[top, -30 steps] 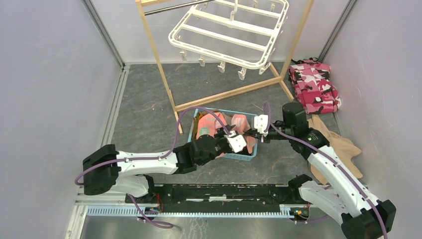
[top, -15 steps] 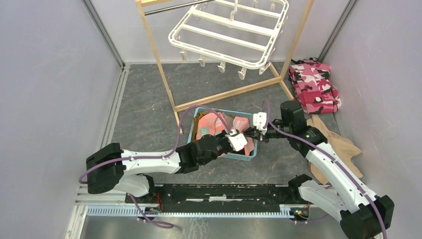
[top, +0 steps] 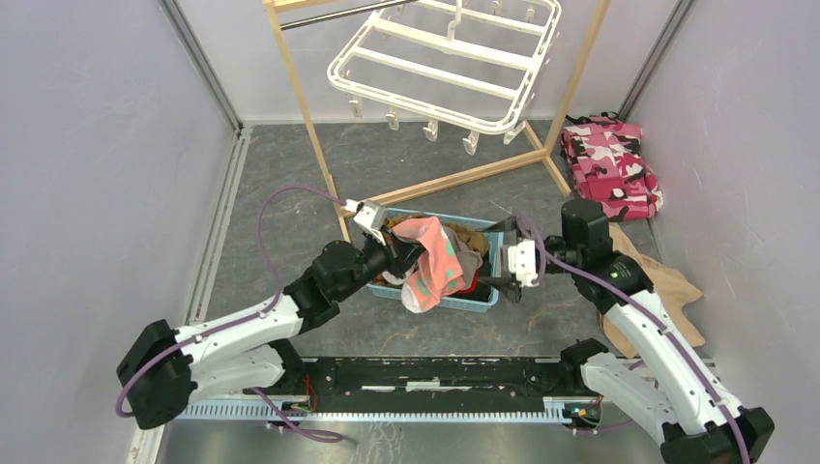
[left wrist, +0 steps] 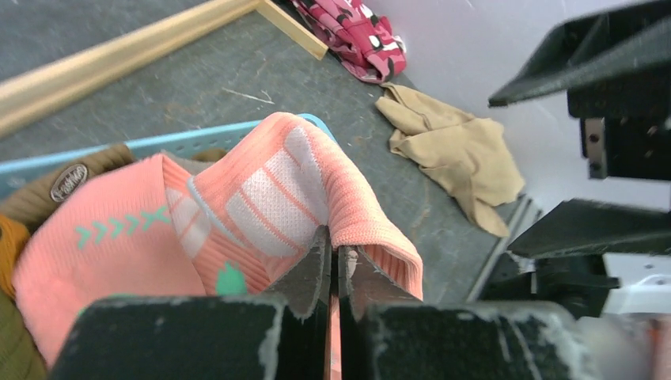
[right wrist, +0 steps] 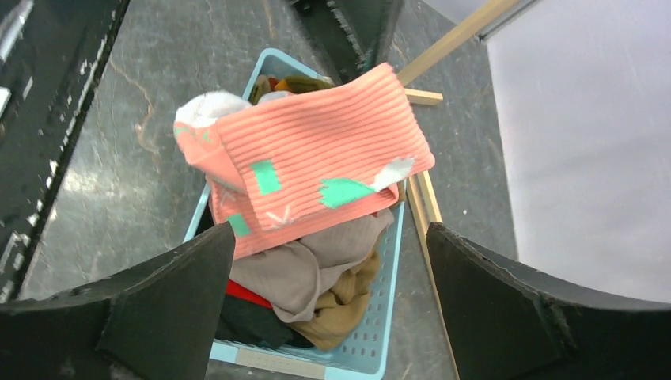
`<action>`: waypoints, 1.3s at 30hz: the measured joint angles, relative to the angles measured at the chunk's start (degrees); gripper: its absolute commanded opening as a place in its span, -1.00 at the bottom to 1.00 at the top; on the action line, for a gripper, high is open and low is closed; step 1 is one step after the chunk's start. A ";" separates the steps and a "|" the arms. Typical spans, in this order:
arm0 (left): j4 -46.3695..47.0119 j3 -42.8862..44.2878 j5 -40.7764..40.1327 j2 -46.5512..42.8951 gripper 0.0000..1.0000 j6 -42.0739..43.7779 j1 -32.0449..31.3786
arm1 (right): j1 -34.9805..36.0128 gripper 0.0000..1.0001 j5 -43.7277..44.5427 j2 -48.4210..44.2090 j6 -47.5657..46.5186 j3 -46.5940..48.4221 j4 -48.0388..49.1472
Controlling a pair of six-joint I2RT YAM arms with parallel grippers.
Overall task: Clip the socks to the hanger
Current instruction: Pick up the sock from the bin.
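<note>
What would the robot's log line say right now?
left gripper: shut on pink sock | right gripper: open near basket | hanger: no socks

A dark grey, marbled table is enclosed by pale lilac walls joined at metal corner posts, and a light wooden frame stand is set towards the back.

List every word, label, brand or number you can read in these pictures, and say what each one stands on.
Oval patch on the brown sock in the basket: it carries lettering, but this is too blurred to read for certain.
Pink sock: only teal chevrons and white patches, no letters.
Nothing else in any view carries text that can be read.
</note>
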 measured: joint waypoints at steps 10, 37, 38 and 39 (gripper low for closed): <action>7.48 -3.85 8.76 0.39 -0.96 -22.82 6.73 | 5.16 0.96 3.91 -2.21 -7.52 -11.91 10.93; 17.42 -5.90 9.20 5.70 -0.96 -42.77 7.04 | 18.12 0.04 23.71 -5.73 -2.62 -18.51 38.38; 17.42 -5.90 9.20 6.01 -0.96 -42.75 7.04 | 18.14 -0.05 23.17 -5.73 -2.73 -18.12 38.21; 17.44 -5.90 9.22 6.27 -0.96 -42.75 7.06 | 18.27 -0.17 22.69 -5.73 -2.71 -17.81 37.94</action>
